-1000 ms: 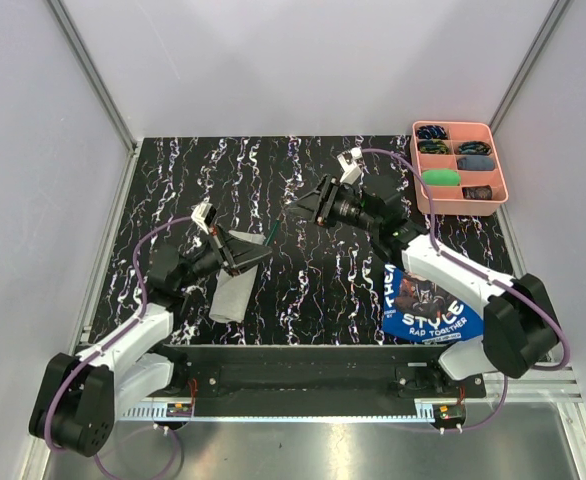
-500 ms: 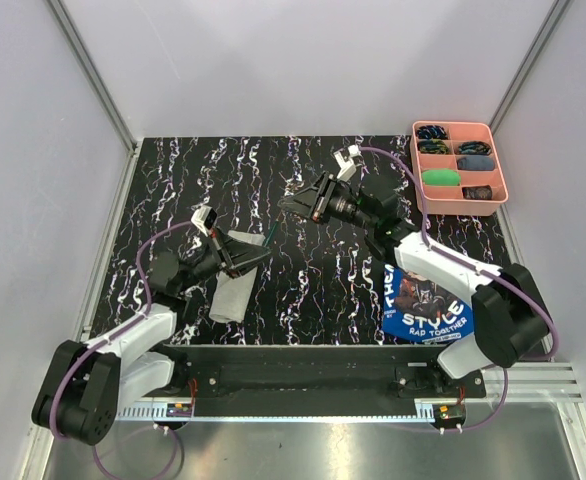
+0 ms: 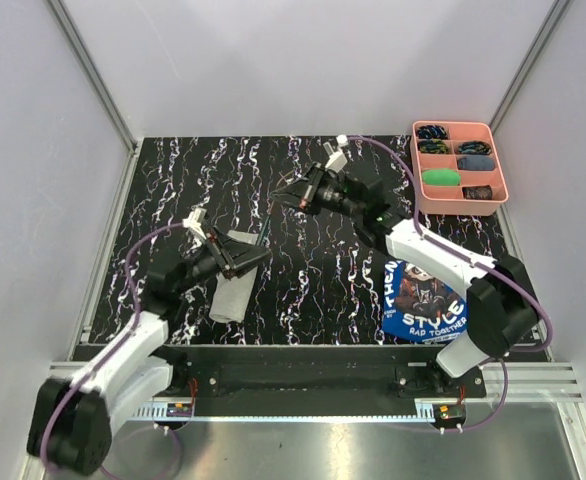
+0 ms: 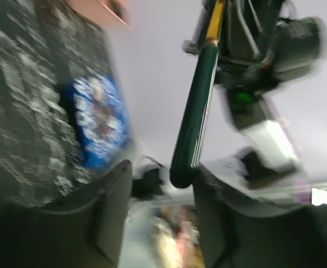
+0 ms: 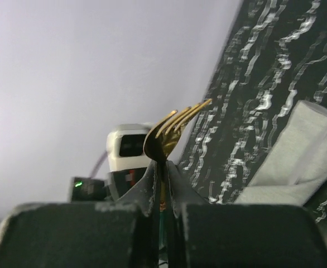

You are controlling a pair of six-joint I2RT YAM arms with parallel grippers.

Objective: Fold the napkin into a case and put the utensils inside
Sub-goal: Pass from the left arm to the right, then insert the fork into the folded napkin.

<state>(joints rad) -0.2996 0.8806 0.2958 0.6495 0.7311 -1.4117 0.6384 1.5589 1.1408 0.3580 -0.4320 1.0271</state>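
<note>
We see the slim fork [image 4: 194, 117] with its dark green, glossy, rounded handle and gold neck. In the right wrist view its gold tines [image 5: 174, 125] fan out, gently curved. It hangs in the air over the middle of the black, white-veined marble-patterned table [image 3: 173, 180], between the two arms. Its long axis runs far to near, with the tines at the far end and the handle's butt at the near end, leaning a little left.

The right gripper [image 5: 162, 167] is clamped tight on the fork's neck just below the tines. The left gripper [image 4: 162, 173] has its fingers [image 4: 110, 218] spread apart, the butt of the handle between them. The picture is too blurred for us to tell whether a finger touches it.

The light grey cloth napkin [image 3: 233, 295] lies as a narrow folded strip near the left, under the left gripper, its length running far to near. A blue printed cloth [image 3: 423, 300] lies near right, and a pink compartment tray [image 3: 460, 128] sits far right.
</note>
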